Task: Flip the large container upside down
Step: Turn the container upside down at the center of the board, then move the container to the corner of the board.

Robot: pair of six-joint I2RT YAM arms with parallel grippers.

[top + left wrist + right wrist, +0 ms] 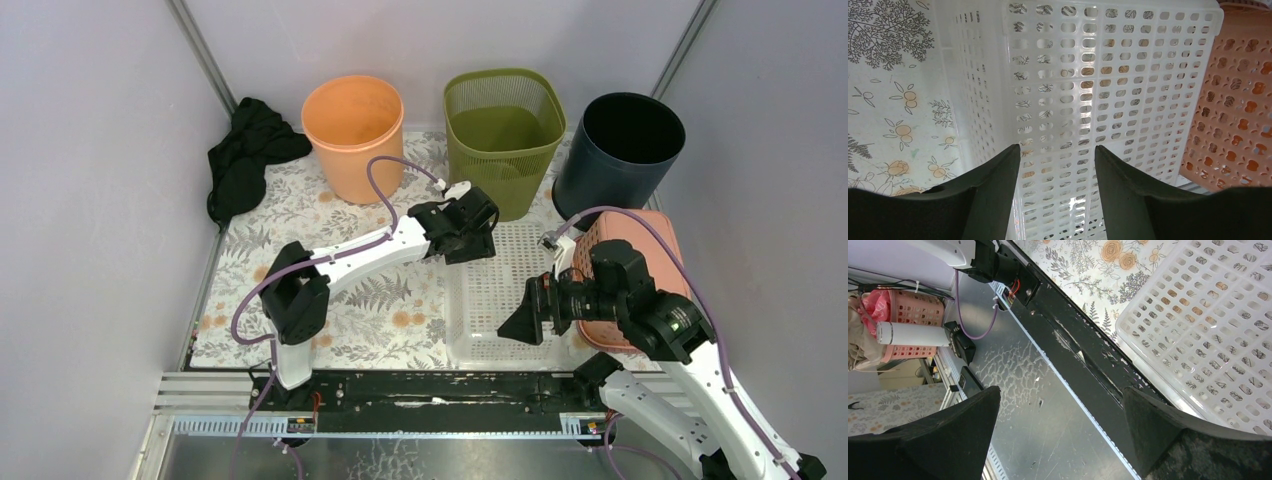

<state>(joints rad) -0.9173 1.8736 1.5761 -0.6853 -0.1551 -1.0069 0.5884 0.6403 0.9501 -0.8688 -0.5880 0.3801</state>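
Note:
The large container is a white perforated basket (pixel 495 300) lying flat on the floral mat between the arms. My left gripper (pixel 476 248) is open and hovers over the basket's far-left corner. In the left wrist view the basket (pixel 1128 85) fills the frame, and my left gripper (pixel 1058 147) has its fingers spread just above its slotted surface, holding nothing. My right gripper (pixel 512 324) is open and empty over the basket's near right part. In the right wrist view it (pixel 1062 390) points at the metal rail, with the basket (pixel 1208 305) at the upper right.
A pink perforated basket (pixel 645 235) lies against the white one's right side and also shows in the left wrist view (pixel 1233 110). An orange bin (pixel 352 135), a green mesh bin (pixel 503 135) and a dark bin (pixel 620 150) stand at the back. A black cloth (pixel 245 160) lies far left.

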